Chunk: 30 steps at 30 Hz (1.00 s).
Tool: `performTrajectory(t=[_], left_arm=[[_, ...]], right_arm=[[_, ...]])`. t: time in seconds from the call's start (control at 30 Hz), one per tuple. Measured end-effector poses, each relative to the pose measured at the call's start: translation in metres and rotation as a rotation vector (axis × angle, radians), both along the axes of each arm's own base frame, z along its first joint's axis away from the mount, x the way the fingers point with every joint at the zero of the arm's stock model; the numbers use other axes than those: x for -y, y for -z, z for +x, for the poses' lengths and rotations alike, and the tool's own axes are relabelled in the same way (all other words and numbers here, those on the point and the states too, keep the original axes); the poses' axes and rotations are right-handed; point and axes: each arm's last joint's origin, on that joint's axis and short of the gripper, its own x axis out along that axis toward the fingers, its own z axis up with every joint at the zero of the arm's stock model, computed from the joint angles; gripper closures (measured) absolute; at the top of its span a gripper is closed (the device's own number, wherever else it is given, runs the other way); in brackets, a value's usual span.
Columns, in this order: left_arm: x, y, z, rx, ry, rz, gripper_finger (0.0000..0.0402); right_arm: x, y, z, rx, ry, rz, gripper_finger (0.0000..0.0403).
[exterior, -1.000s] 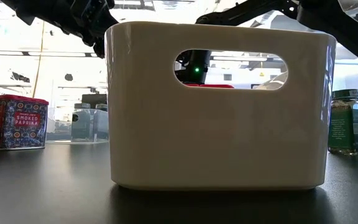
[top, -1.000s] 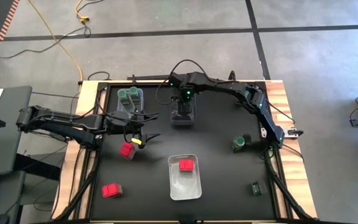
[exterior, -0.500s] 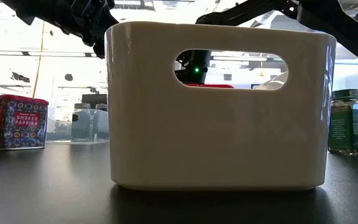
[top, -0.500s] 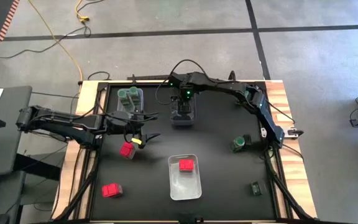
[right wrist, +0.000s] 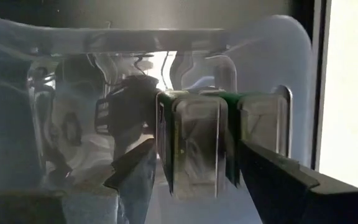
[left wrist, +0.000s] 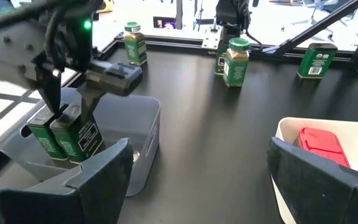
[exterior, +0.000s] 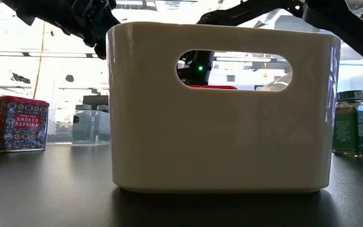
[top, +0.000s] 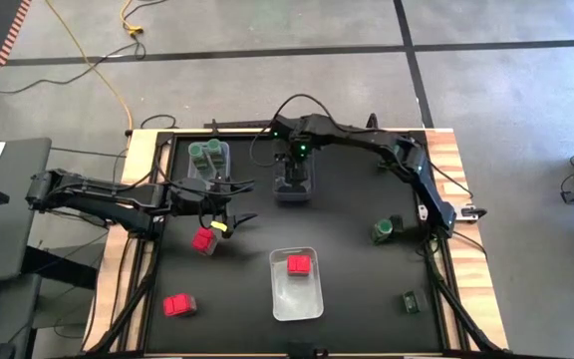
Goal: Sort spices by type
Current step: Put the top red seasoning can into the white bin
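My right gripper reaches down into a clear bin at the far middle of the table. It is open, with its fingers on either side of a dark green box that stands on the bin's floor. A second dark box stands beside the first. My left gripper hangs open above the table's left half, just beyond a red packet. Another red packet lies in the white bin near the front.
A clear bin at the far left holds green-lidded jars. Loose on the table are a red packet at the near left, a green-lidded jar at the right and a dark box at the near right.
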Motion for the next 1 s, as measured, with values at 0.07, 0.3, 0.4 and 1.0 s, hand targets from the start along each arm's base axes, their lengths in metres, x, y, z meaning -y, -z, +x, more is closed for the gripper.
performTrajectory(t=[0.07,0.3,0.4,1.0], left_arm=[[0.000,0.000,0.000,-0.003,0.000,0.000,0.0050],[0.000,0.002,0.000,-0.019,0.000,0.000,0.0050],[0.000,0.002,0.000,-0.020,0.000,0.000,0.0050],[0.000,-0.008,-0.017,-0.005,-0.001,-0.005,0.0050]], right_arm=[[-0.001,-0.006,-0.002,0.017,0.005,-0.005,0.0137],[-0.004,-0.042,-0.016,0.092,0.061,-0.016,0.0137],[-0.004,-0.059,-0.027,0.128,0.143,0.003,0.0137],[-0.048,-0.097,-0.126,0.255,0.545,0.132,0.0137]])
